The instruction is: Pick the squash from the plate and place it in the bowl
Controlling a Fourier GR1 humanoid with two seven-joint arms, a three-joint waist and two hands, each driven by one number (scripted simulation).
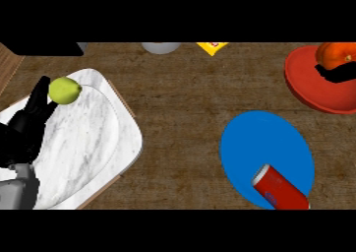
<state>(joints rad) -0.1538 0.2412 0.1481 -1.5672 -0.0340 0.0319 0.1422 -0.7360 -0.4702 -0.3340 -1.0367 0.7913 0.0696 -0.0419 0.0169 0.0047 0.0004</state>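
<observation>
Head view: round orange squash (339, 54), glossy red bowl (311, 83)

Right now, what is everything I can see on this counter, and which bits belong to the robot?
Counter: one, brown wood grain, under everything.
Bowl: one, red, upper right.
Squash: one, orange, over the bowl.
Plate: one, blue, right of centre.
Can: one, red, lying on the plate's lower edge.
Tray: one, white marble, left.
Apple: one, green, at the left hand.
Grey thing: one, top edge.
Yellow thing: one, top edge.
Right hand: black, at the squash.
Left hand: black, fingers straight, over the tray.
</observation>
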